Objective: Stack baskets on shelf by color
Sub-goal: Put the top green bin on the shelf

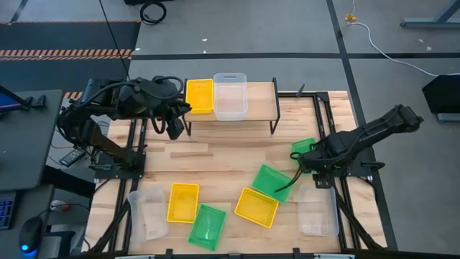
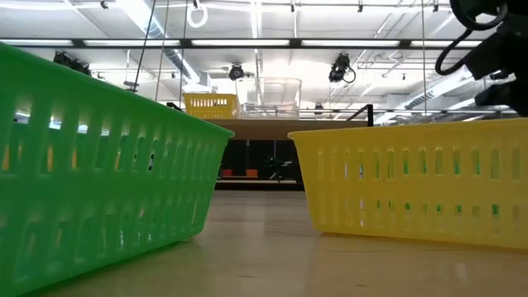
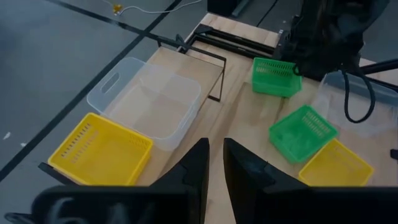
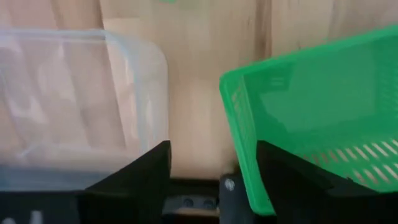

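The shelf stands at the table's far side and bears a yellow basket and a clear basket, side by side. My left gripper hovers at the shelf's left end, its fingers all but shut on nothing. My right gripper points down, open, on the right side, between a green basket, another green one and a clear basket. In its wrist view a green basket's end wall lies between the open fingers, with the clear basket beside them. My right gripper stands open, from above, over a green basket's end wall, one finger on the basket's inner side and the other outside it. I cannot tell whether either finger touches the wall.
Near the front edge lie a clear basket, a yellow one, a green one and another yellow one. Bare wood lies between the shelf and these. Black frame rails run along the table's left and right sides.
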Controlling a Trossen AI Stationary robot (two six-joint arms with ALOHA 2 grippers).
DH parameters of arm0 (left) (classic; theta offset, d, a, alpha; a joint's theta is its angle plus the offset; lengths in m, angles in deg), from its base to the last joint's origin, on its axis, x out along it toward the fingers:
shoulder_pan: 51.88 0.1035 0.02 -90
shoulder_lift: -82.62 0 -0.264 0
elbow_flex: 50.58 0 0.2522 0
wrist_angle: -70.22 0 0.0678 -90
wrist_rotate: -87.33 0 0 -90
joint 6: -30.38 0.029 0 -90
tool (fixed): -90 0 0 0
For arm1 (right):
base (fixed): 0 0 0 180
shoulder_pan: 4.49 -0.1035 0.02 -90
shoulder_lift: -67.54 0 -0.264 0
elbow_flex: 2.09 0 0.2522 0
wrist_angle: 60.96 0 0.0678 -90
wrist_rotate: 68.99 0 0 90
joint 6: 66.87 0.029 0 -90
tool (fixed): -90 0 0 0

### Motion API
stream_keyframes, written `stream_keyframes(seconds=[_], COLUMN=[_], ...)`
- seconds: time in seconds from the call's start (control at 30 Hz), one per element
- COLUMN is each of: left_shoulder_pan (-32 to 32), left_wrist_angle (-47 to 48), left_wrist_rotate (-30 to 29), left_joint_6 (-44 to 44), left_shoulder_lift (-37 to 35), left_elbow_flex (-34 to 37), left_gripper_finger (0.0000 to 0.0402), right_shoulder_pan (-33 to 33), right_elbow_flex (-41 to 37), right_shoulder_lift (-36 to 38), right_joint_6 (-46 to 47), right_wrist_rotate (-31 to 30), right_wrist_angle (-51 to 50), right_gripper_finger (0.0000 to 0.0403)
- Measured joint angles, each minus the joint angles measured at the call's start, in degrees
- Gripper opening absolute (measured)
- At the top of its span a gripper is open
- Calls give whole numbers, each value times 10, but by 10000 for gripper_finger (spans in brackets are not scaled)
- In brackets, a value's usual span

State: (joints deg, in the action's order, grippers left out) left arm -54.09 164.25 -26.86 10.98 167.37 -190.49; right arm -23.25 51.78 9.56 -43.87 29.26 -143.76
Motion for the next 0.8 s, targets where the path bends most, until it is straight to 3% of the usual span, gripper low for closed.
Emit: stream_keyframes(seconds=[0.17,0.33,0.5,0.7,0.8], left_shoulder_pan=[0,0,0,0,0], left_wrist_angle=[0,2,1,1,1], left_wrist_rotate=[0,0,0,0,0], left_joint_6=[-7,-9,-10,-10,-10], left_shoulder_lift=[0,0,0,0,0], left_elbow_flex=[0,0,0,0,0], left_gripper_finger=[52,52,52,52,52], right_shoulder_pan=[-14,-22,-22,-20,-21], right_elbow_flex=[-38,-63,-63,-61,-49], right_shoulder_lift=[-15,-45,-84,-104,-103], right_joint_6=[39,71,126,137,154], right_wrist_rotate=[-13,-13,-13,-21,-32], right_wrist_angle=[39,71,71,75,64], right_gripper_finger=[270,245,176,37,17])
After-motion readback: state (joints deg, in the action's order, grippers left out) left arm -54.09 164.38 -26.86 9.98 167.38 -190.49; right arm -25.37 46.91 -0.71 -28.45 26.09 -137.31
